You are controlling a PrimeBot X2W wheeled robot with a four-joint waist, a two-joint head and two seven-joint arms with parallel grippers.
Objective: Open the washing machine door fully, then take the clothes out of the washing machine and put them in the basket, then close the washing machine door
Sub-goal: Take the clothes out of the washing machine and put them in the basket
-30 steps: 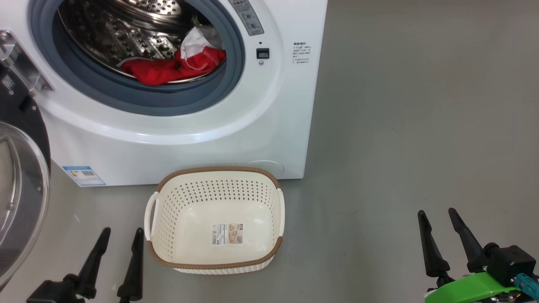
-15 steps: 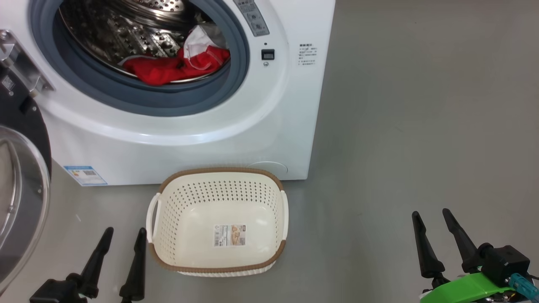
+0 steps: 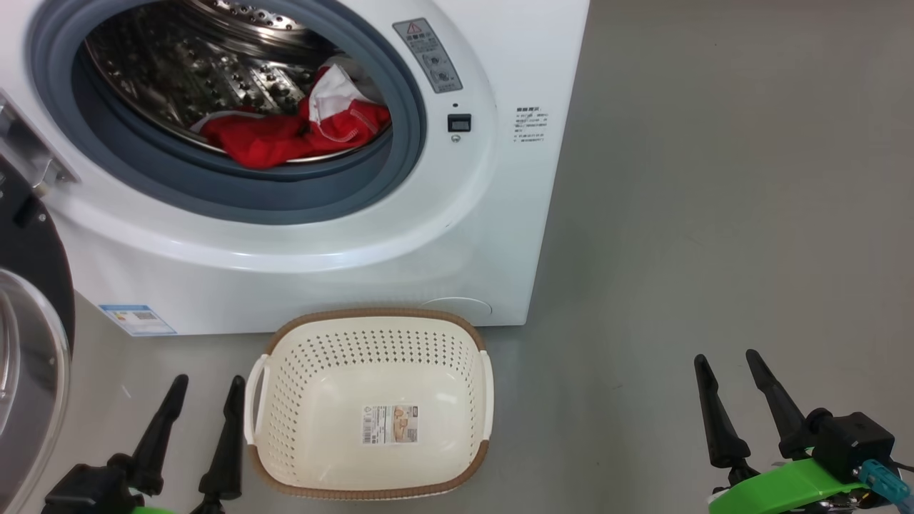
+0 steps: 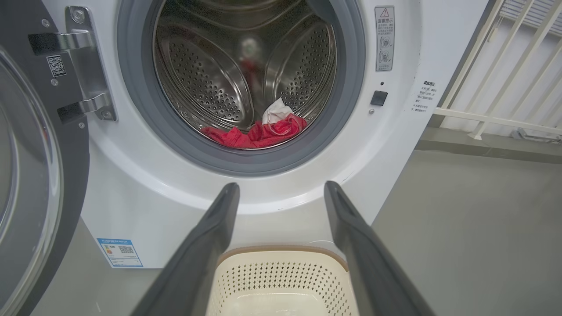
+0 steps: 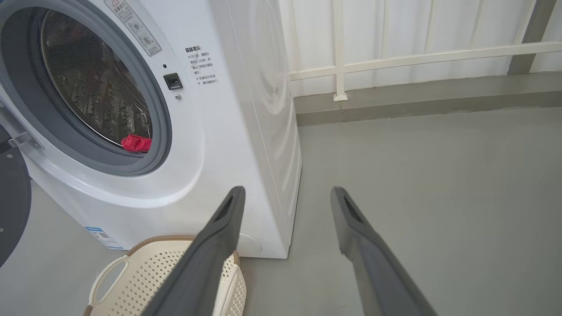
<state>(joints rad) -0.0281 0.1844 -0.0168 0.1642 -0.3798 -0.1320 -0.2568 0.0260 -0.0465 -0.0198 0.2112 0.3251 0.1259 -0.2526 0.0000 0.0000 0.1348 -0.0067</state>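
Two pincers stay released and empty, left pincer (image 3: 207, 382) just beside the basket (image 3: 371, 318), right pincer (image 3: 725, 357) well apart. Both pincers moved with the camera. With the door (image 3: 32, 243) wide, the clothes (image 3: 285, 139) in the washer (image 3: 285, 271) likely come out next.

On the washing machine (image 4: 145, 210), a grey label (image 4: 384, 37) shows a red warning triangle — words too small to read. Tiny Chinese print (image 4: 425, 96) beside it. Square codes on the blue label (image 4: 119, 252) and door (image 4: 74, 184). Barcode sticker (image 3: 390, 424) in the basket (image 3: 300, 371).
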